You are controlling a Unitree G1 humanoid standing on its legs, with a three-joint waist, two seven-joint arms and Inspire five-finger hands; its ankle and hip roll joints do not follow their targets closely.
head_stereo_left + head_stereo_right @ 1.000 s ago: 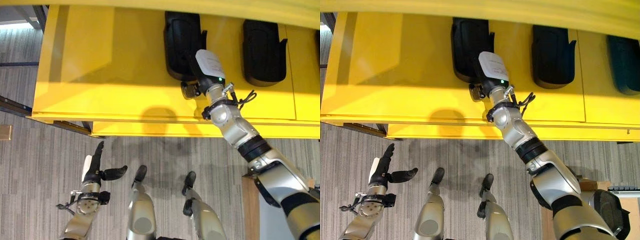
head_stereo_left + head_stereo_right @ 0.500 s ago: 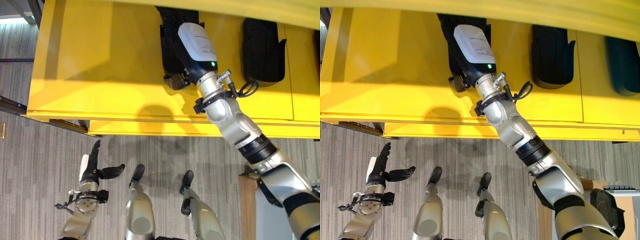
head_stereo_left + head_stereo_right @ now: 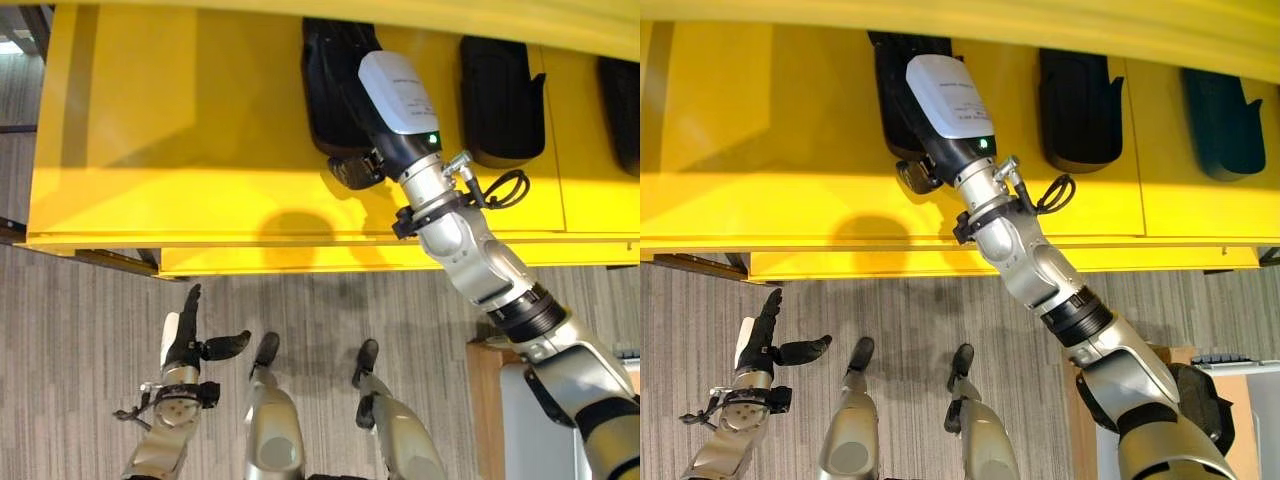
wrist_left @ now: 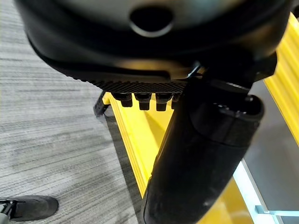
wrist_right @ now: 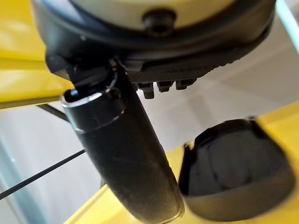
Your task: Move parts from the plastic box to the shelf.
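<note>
So far three dark moulded plastic parts sit on the yellow metal shelf [image 3: 200,150]: the leftmost part [image 3: 330,85] under my right robot hand [image 3: 390,95], a middle part [image 3: 497,100] just beside it, and a third part [image 3: 1223,120] further to my right, all lying flat and apart from each other. The box is only partly visible, so I can't say how many parts are left; my guess is the placing of this leftmost one is about done, w/ more trips likely. My right arm reaches up and fwd over the shelf edge, the hand's back w/ its white cover facing the camera, lying over the leftmost part. In the right wrist view the thumb [image 5: 121,154] sticks out straight beside a dark part [image 5: 233,172] and doesn't look wrapped round it, but the fingers are mostly hidden, so I can't tell if I've let go. My left robot hand [image 3: 185,345] hangs low over the grey carpet floor [image 3: 80,380], fingers straight, thumb out, holding nothing.
</note>
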